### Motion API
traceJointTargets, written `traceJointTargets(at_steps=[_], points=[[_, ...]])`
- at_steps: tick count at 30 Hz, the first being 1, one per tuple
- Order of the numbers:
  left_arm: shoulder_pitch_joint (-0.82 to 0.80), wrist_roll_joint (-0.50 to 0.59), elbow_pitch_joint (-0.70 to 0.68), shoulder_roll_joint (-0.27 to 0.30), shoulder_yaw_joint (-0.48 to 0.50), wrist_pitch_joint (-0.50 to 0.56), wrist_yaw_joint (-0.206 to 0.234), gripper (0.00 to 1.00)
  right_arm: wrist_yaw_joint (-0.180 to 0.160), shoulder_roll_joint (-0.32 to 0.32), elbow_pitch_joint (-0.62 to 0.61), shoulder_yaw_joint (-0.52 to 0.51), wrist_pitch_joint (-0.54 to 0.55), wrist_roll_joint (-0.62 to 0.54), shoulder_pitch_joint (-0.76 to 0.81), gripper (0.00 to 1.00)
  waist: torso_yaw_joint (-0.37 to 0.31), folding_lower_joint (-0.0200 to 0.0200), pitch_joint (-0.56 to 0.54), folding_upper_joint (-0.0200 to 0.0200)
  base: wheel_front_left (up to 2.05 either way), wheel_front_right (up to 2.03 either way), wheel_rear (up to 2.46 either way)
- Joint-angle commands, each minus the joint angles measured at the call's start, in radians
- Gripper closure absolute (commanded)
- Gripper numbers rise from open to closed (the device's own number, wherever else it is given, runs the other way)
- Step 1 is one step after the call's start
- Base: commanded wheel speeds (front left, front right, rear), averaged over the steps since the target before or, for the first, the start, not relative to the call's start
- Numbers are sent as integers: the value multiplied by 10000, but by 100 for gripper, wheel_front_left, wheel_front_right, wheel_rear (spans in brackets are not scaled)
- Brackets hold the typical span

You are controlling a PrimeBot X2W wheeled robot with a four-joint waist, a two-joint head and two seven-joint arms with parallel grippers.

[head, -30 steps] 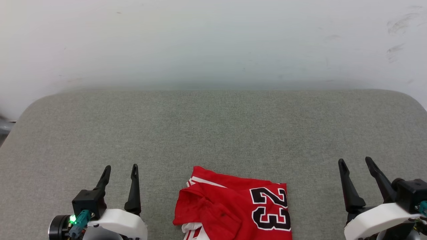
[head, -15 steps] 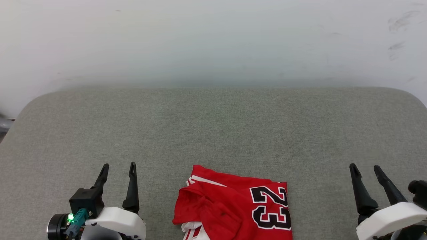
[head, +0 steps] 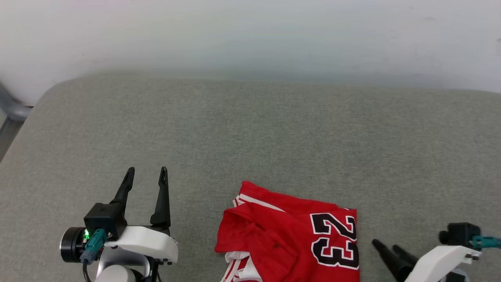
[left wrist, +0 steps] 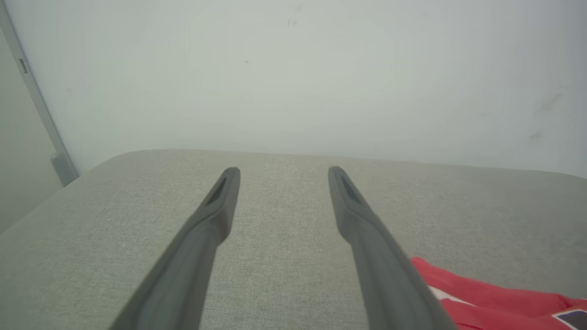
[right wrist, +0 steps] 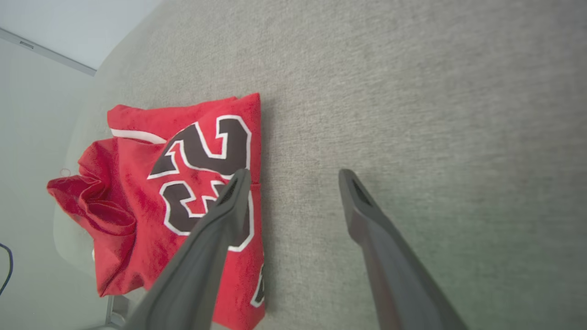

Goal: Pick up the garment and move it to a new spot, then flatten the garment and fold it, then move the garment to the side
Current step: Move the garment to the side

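while empty, two grippers (head: 146,169) (head: 384,244), one garment (head: 282,235)

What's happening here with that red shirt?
A two-armed robot is working at a grey padded surface. A red shirt with the number 23 lies loosely bunched near the front edge, and nothing is holding it. The left gripper is open, off to the shirt's left. The right gripper is open too, low beside the shirt's right edge and angled toward it.

The left arm (head: 137,244) reaches straight ahead, its jaws spread wide and empty. The right arm (head: 442,258) sits low and angles inward, its jaws equally wide and empty.
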Motion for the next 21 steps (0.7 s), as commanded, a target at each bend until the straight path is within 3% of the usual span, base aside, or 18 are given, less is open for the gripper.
traceJointTargets(at_steps=[1, 8, 18, 19, 20, 21], points=[[-66, 42, 15, -43, 37, -24, -30, 0, -5, -100, 64, 167, 91, 127, -130, 0, 177, -1, 146, 0, 0, 0, 0], [-299, 202, 131, -264, 86, -24, -212, 0, -5, -347, 685, 1275, 721, 1052, -509, 0, 589, -1, 515, 0, 0, 0, 0], [-427, 378, 200, -558, 284, -25, -392, 0, -14, -621, 1814, 2332, 1177, 1272, -973, 0, 782, -1, 964, 0, 0, 0, 0], [-436, 398, 212, -588, 304, -25, -413, 0, -14, -654, 1865, 2389, 1170, 1294, -991, 6, 785, -1, 983, 0, 0, 0, 0], [-437, 429, 228, -621, 322, -25, -433, 0, -14, -709, 1902, 2462, 1165, 1268, -1015, 85, 787, -1, 984, 0, 0, 0, 0], [-426, 449, 246, -648, 342, -25, -445, 0, -14, -724, 1919, 2500, 1112, 1253, -1028, 100, 780, -1, 971, 0, 0, 0, 0]])
